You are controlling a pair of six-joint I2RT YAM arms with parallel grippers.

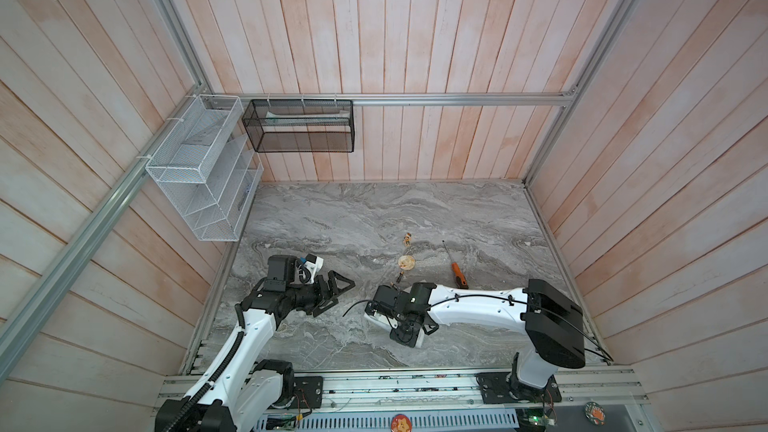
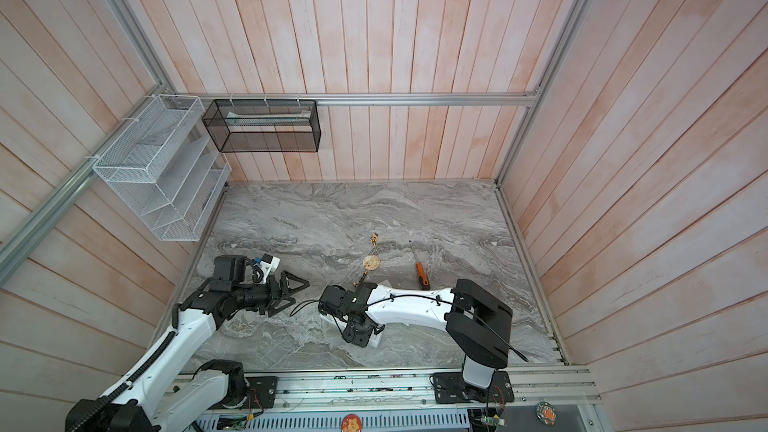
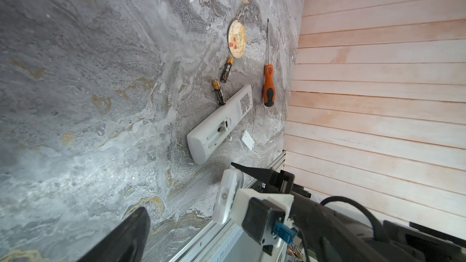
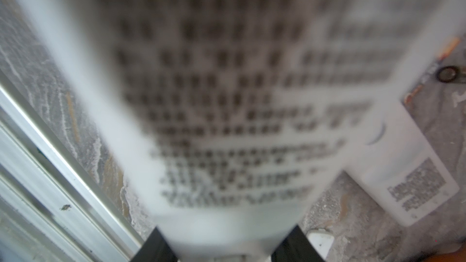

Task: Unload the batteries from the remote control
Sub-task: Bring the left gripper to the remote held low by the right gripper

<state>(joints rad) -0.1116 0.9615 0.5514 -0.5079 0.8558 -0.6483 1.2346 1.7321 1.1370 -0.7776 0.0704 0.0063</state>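
My right gripper (image 4: pixel 227 238) is shut on a white remote control (image 4: pixel 227 97), which fills the right wrist view as a blur. In both top views this remote (image 1: pixel 372 317) pokes out under the right gripper (image 1: pixel 405 332), low over the table. A second white remote (image 3: pixel 219 124) lies flat with its battery bay open and looking empty. Two black batteries with gold ends (image 3: pixel 227 69) (image 3: pixel 219 92) lie on the table beside it. My left gripper (image 1: pixel 343 293) hovers open and empty to the left of the held remote.
An orange-handled screwdriver (image 3: pixel 268 85) lies next to the second remote, and a small white cover plate (image 3: pixel 247 139) lies close by. A round picture disc (image 1: pixel 406 261) and a small figure (image 1: pixel 407 238) sit farther back. Two wire baskets (image 1: pixel 199 168) hang on the left and back walls.
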